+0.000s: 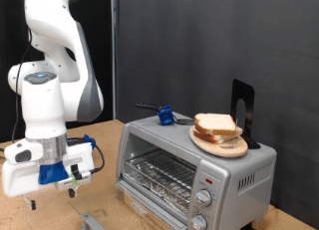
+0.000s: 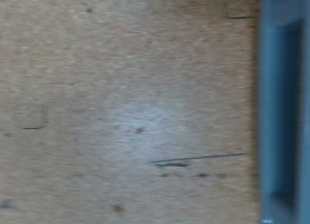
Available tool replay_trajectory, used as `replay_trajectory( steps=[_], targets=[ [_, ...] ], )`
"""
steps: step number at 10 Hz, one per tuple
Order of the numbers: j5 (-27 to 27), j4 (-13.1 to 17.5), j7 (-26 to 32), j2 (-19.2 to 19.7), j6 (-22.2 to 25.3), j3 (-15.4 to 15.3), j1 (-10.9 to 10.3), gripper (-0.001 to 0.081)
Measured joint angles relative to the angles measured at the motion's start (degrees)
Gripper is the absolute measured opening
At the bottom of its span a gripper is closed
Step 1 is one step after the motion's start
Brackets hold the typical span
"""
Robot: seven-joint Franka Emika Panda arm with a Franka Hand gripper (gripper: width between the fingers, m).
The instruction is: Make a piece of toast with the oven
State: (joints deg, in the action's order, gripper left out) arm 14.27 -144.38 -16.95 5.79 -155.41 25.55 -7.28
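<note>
1. The oven (image 1: 189,165) is seen at the exterior view's right, its door open; bread slices lie on a wooden plate (image 1: 221,145) on its top.
2. Two slices of bread can be told apart.
3. The gripper (image 1: 52,195) hangs low at the left, well apart; its fingers are parted.
4. In the wrist view a blue-grey frame (image 2: 283,108) lies on a wooden surface (image 2: 126,108).

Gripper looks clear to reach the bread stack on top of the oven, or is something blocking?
Probably yes. The gripper hangs low at the exterior view's left, and the bread stack on its wooden plate lies uncovered atop the oven; a black stand rises behind.
</note>
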Motion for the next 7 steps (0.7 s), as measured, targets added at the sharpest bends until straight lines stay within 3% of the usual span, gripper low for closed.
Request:
replay_trajectory(
  steps=[2, 4, 6, 7],
  targets=[
    [15.6, 2.5, 18.3, -3.1, 10.0, -1.4, 0.1, 0.0808],
    [25.6, 4.3, 31.3, -7.9, 20.5, -0.9, 0.3, 0.0808],
    [29.7, 4.7, 33.2, -12.5, 24.3, -1.0, 0.3, 0.0808],
    [29.9, 4.7, 30.6, -14.7, 24.2, -1.6, 0.2, 0.0808]
  ],
)
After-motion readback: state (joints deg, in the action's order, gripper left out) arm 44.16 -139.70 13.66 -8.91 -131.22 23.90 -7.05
